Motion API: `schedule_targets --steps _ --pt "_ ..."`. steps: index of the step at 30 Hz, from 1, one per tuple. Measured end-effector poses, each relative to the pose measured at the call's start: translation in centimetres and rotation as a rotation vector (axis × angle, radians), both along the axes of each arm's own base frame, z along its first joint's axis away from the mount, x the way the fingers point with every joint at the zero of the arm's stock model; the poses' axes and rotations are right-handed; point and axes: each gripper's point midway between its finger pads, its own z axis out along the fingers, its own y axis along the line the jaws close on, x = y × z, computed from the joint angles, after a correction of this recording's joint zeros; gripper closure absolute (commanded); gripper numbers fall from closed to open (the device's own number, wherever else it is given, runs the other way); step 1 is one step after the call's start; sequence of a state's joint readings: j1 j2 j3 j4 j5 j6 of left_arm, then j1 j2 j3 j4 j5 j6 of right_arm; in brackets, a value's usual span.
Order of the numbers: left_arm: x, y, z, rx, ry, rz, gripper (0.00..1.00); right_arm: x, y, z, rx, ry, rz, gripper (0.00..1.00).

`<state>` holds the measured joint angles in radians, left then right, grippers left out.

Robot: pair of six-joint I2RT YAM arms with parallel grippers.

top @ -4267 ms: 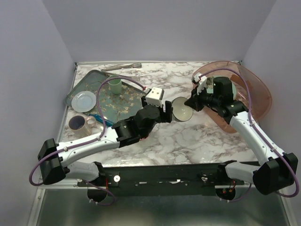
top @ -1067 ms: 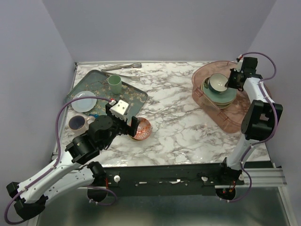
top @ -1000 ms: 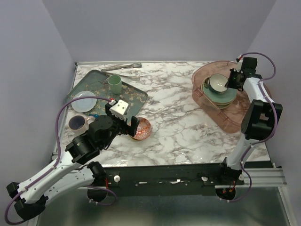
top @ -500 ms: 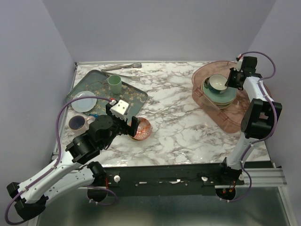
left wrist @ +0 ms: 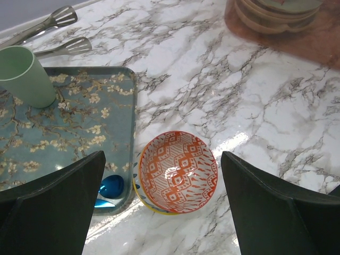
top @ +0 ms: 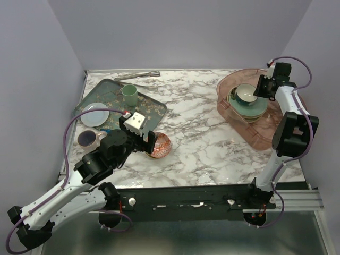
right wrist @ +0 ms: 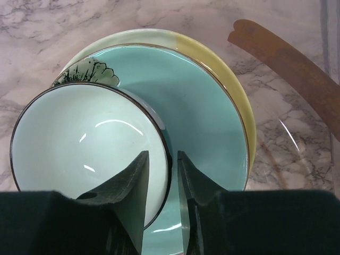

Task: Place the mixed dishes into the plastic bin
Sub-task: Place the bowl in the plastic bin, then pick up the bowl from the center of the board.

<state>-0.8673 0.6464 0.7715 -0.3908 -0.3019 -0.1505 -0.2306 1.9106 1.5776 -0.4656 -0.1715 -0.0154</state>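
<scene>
The plastic bin stands at the far right and holds a stack of plates. A bowl, pale inside with a dark rim, sits on top of the stack. In the right wrist view the bowl rests on the mint green plate, which lies over the yellow-and-cream plate. My right gripper straddles the bowl's rim with its jaws slightly apart, a gap showing on both sides. My left gripper is wide open above an orange-patterned bowl with a yellow-and-blue edge.
The dark-green floral tray lies far left with a mint cup and a pale blue saucer. A mug, a blue spoon and tongs are nearby. The bin's corner shows in the left wrist view.
About four seconds ago both grippers met mid-table over the pale bowl. It now sits in the bin, and the left arm has drawn back over the orange bowl. In the last second the right gripper shifted slightly.
</scene>
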Motion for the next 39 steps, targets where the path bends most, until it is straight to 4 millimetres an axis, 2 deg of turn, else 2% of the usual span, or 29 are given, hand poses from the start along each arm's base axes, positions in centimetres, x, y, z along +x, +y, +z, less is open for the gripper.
schedule_targets --steps 4,7,12,13,17,20,21,23,25,28,34,39 --pt "0.1 0.1 0.0 -0.001 0.002 0.003 0.01 0.0 0.2 0.8 -0.004 -0.018 0.017 0.58" --pt "0.3 0.1 -0.2 -0.002 0.011 0.008 0.01 -0.2 0.4 2.5 -0.011 -0.054 0.035 0.54" --pt "0.6 0.2 -0.6 -0.004 0.029 0.014 0.01 -1.3 1.3 6.5 -0.027 -0.139 0.087 0.54" --pt "0.7 0.2 -0.6 -0.006 0.033 0.013 0.01 -1.6 1.6 7.6 -0.028 -0.163 0.106 0.49" --pt "0.9 0.1 -0.8 -0.016 0.050 0.006 0.01 -3.2 3.4 10.7 -0.012 -0.243 0.192 0.49" --pt "1.3 0.1 -1.2 -0.028 0.074 0.003 0.01 -5.0 5.5 13.1 0.018 -0.309 0.282 0.45" --pt "1.3 0.0 -1.3 -0.031 0.083 -0.003 0.01 -5.9 6.5 14.6 0.031 -0.352 0.326 0.45" --pt "1.5 -0.1 -1.7 -0.038 0.106 -0.007 0.01 -7.0 7.6 15.8 0.049 -0.392 0.376 0.41" --pt "1.8 -0.2 -2.1 -0.043 0.128 -0.009 0.01 -9.4 9.8 17.3 0.094 -0.448 0.467 0.41" --pt "2.2 -0.6 -3.0 -0.050 0.176 -0.022 0.01 -11.7 11.8 18.8 0.126 -0.510 0.555 0.39" --pt "2.7 -1.4 -5.4 -0.027 0.265 -0.043 0.03 -16.7 15.4 19.4 0.218 -0.587 0.722 0.39" --pt "3.1 -1.9 -7.3 0.016 0.326 -0.055 0.10 -19.2 17.5 19.0 0.310 -0.604 0.836 0.39"
